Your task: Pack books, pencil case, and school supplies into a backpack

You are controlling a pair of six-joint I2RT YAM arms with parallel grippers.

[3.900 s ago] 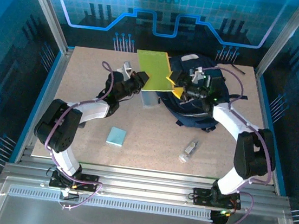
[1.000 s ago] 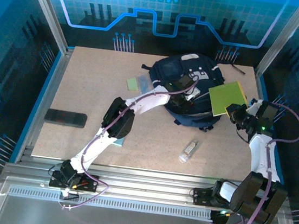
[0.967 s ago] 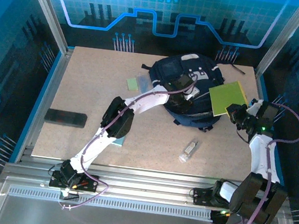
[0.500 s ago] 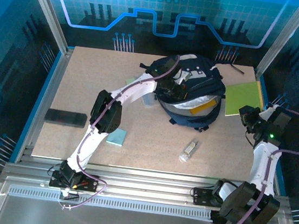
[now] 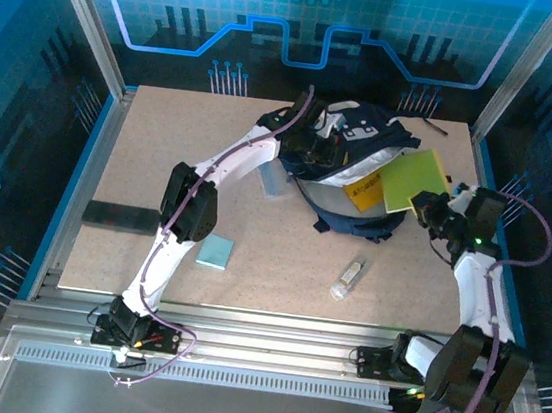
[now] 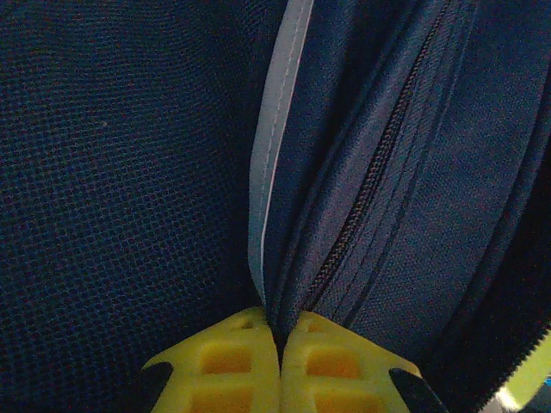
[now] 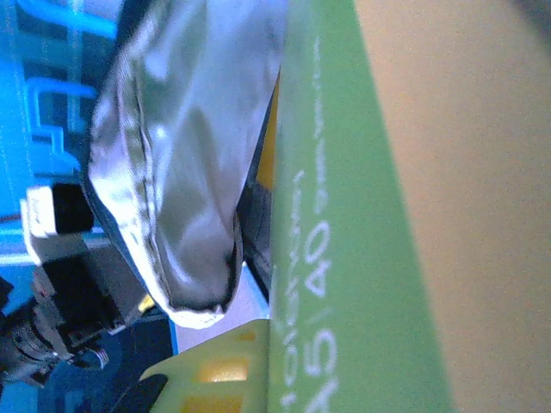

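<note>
The navy backpack (image 5: 358, 151) lies at the table's back middle with its mouth held wide. My left gripper (image 5: 308, 152) is shut on a fold of its fabric beside a grey stripe (image 6: 274, 146). The orange-yellow book (image 5: 363, 191) sticks partly out of the opening. My right gripper (image 5: 427, 207) is shut on the lime-green book (image 5: 407, 178), holding it tilted at the backpack's right rim; one yellow finger (image 7: 219, 370) presses against its cover (image 7: 344, 258). The pencil case (image 5: 272, 179) lies left of the backpack. The teal pad (image 5: 215, 251) and clear-white tube (image 5: 349, 278) rest nearer me. The pale-green block is hidden.
A flat black object (image 5: 121, 217) lies at the table's left edge. Metal frame posts and blue panels stand round the table. The left arm stretches across the table's middle toward the backpack. The backpack's pale grey lining (image 7: 172, 155) hangs beside the green book.
My right gripper has carried the lime-green book left, from the table's right edge to the backpack's rim. The left gripper still holds the fabric, and the opening shows more of the orange-yellow book.
</note>
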